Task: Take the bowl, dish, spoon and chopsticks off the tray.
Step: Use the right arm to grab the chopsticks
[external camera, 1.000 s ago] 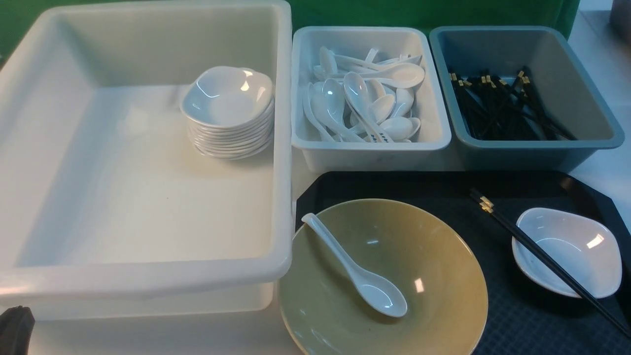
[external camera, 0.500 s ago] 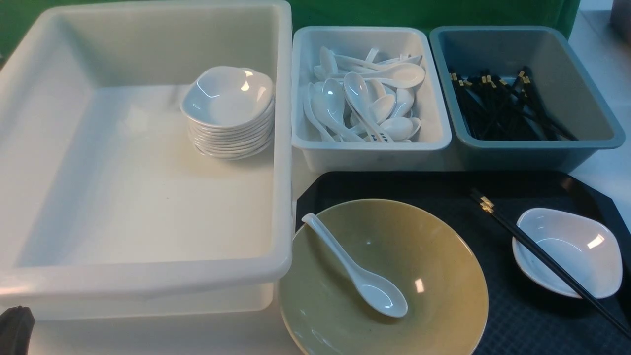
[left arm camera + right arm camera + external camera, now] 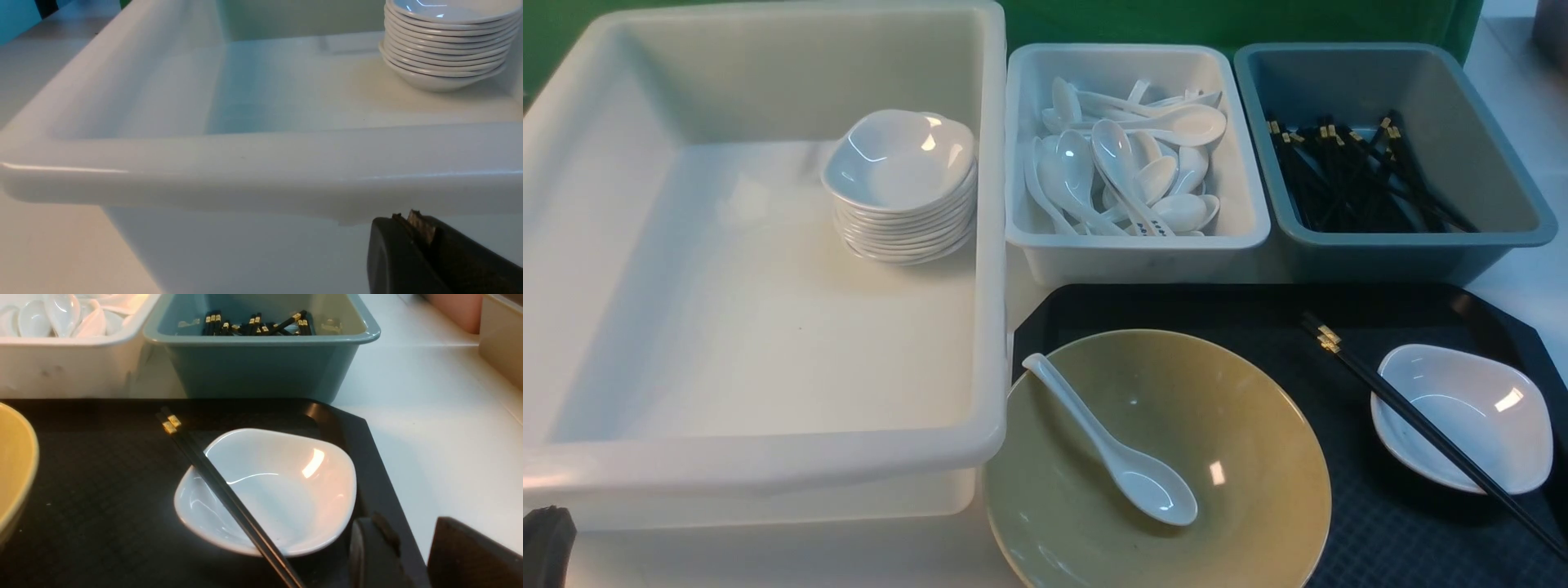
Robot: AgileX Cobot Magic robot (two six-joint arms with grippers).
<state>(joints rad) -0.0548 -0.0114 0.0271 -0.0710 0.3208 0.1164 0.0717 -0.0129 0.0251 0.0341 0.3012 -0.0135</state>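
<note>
A black tray [image 3: 1413, 531] fills the lower right of the front view, on a white table [image 3: 1527, 278]. An olive-yellow bowl [image 3: 1241, 457] sits at lower centre on the tray's left end, its rim reaching past the tray's left edge. A white spoon [image 3: 1112, 453] lies inside the bowl, scoop in the middle, handle leaning on the upper-left rim. At the right edge of the frame a small white dish [image 3: 1486, 416] rests on the tray. Black chopsticks [image 3: 1421, 422] lie together slantwise across the dish's left side, gold-banded ends toward the upper left, tips running to the lower right corner.

A big white tub [image 3: 768, 461] takes up the left half, with a stack of dishes [image 3: 903, 188] in its far right corner. At upper centre a smaller tub [image 3: 1135, 249] holds loose spoons [image 3: 1127, 163]. At upper right a grey-blue tub [image 3: 1380, 257] holds spare chopsticks [image 3: 1347, 180].

The left gripper [image 3: 408, 220], seen from its wrist camera, is clenched on nothing, low beside the big tub's near wall. The right gripper [image 3: 408, 539] has its jaws apart and empty, near the dish at the tray's right rim.
</note>
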